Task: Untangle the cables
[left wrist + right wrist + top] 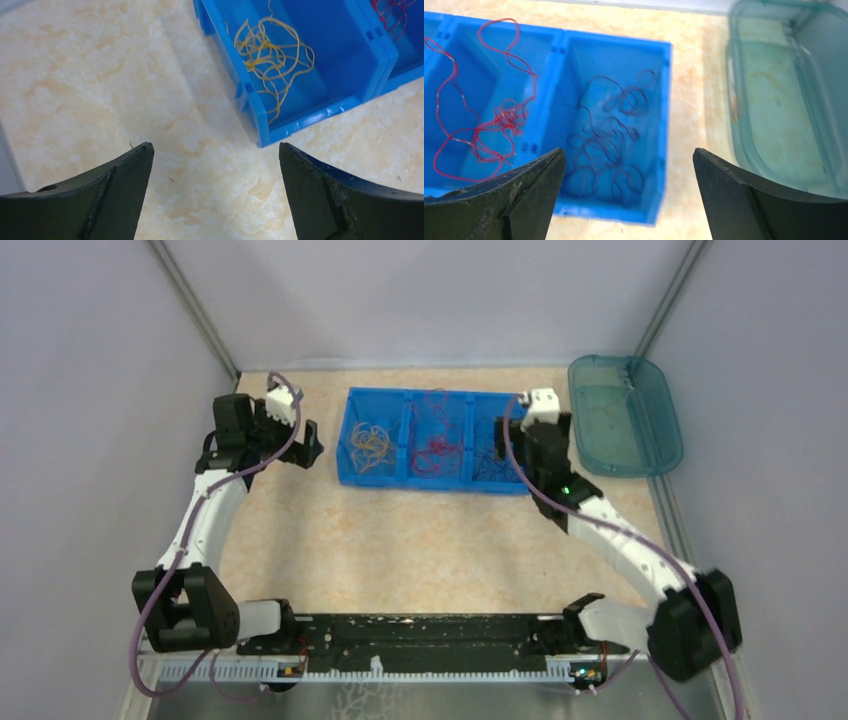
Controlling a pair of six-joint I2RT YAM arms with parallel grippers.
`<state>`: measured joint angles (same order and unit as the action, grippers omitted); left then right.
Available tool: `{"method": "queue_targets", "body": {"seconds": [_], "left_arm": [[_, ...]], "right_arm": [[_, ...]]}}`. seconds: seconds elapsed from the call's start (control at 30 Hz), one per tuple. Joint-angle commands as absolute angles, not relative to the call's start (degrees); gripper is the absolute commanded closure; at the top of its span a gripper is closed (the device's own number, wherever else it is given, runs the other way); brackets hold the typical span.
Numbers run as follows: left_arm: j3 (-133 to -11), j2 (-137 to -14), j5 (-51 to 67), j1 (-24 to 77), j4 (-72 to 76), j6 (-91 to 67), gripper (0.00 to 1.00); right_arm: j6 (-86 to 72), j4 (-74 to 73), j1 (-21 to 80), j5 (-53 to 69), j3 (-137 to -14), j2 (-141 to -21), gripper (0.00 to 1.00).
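Note:
The cables lie sorted by colour in a blue three-compartment tray (440,486). The yellow cables (370,445) (270,55) fill the left compartment, the red cables (437,445) (484,120) the middle one, and the dark purple cables (488,455) (609,140) the right one. My left gripper (312,445) (214,147) is open over bare table just left of the tray, with nothing between its fingers. My right gripper (512,448) (629,150) is open above the tray's right end and holds nothing. The purple cables lie below it.
A teal translucent container (625,415) (784,100) lies right of the tray (666,100), near the right wall. Grey walls close in the marbled table on three sides. The arm bases and a black rail (420,635) run along the near edge.

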<state>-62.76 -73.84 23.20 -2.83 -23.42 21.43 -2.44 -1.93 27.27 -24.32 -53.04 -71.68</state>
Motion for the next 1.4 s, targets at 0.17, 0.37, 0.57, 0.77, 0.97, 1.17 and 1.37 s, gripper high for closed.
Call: {"method": "queue_targets", "body": {"seconds": [0.17,0.37,0.57,0.77,0.97,1.17,1.37], "left_arm": [[-34.49,-70.21,28.82,-3.43,10.35,11.55,0.0],[-24.68,-76.48,27.23,-3.47,29.5,7.76,0.0],[-21.27,-81.08,24.56,-3.47,43.74,3.81,0.0],[-17.14,-82.02,21.92,-3.43,56.61,3.22,0.0],[-8.0,-92.58,19.89,-3.44,87.01,3.27,0.0],[-12.75,-91.63,13.08,-2.43,76.17,2.65,0.0],[-15.03,-90.25,9.1,0.15,69.27,4.85,0.0]], "right_arm": [[-7.23,22.34,26.15,-49.72,-16.45,-43.83,0.01],[-12.44,25.77,19.22,-51.48,-12.48,-48.08,0.01],[-9.65,39.4,12.74,-48.33,-9.4,-57.96,0.01],[-5.91,57.46,8.88,-41.59,-6.86,-66.07,0.01],[-6.63,70.52,5.83,-34.23,-6.04,-75.62,0.01],[-1.04,72.79,6.35,-21.29,-8.69,-82.91,0.01],[-1.95,70.97,4.77,-20.23,-10.2,-83.41,0.01]]}}
